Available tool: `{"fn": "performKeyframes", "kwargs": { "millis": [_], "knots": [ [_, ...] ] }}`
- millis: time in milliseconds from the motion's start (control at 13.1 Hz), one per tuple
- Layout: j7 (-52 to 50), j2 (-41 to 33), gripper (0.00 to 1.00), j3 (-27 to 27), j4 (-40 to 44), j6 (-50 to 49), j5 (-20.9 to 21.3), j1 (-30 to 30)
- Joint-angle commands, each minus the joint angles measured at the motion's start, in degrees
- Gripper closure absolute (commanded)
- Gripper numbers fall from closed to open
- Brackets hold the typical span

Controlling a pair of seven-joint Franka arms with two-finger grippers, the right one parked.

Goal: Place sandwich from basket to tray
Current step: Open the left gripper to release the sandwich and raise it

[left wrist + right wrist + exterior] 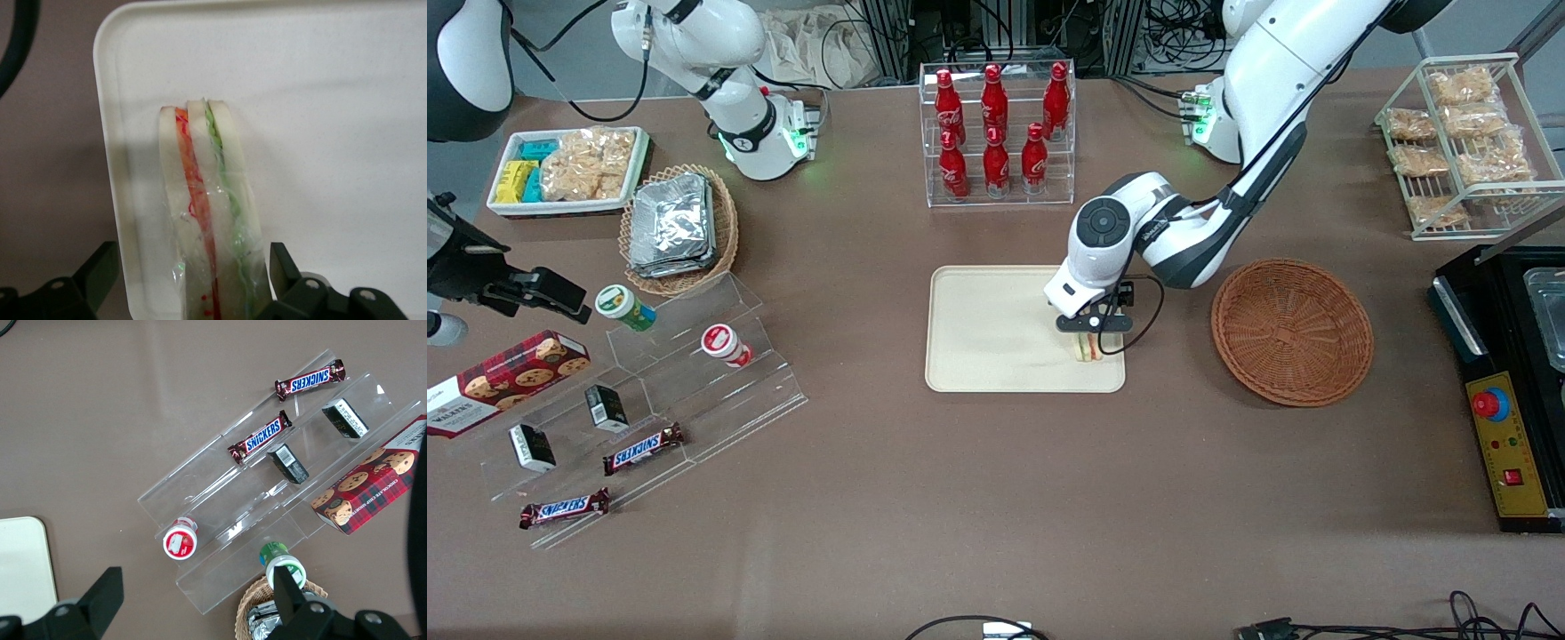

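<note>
Resting on tray point(996, 329): wrapped layered sandwich point(210, 220), hand point(193, 280) astride.

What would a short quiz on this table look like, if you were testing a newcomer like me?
1. True or false: the sandwich is on the tray.
2. What is in the basket right now?
3. Where is the gripper: A over the basket, B over the tray with the sandwich between its spread fingers, C by the red bottles?

Key: 1 true; it rests on the tray near the corner closest to the basket. 2 nothing; only bare wicker shows. 3 B; the wrist view shows gaps between fingers and sandwich.
</note>
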Motion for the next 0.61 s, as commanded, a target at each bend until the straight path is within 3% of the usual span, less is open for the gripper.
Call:
{"fn": "performKeyframes", "kwargs": {
  "millis": [0, 229, 382, 534],
  "knots": [
    [-0.3, -1.5, 0.0, -0.5, 4.1, -4.7, -0.5, 0.1],
    [0.7, -4.9, 0.0, -0.6, 12.5, -15.5, -8.1, 0.1],
    [2.4, -11.6, 0.0, -0.1, 14.0, -22.6, -11.8, 0.5],
    [9.4, -18.7, 0.0, 3.8, 13.9, -28.6, -14.2, 1.9]
  ]
}}
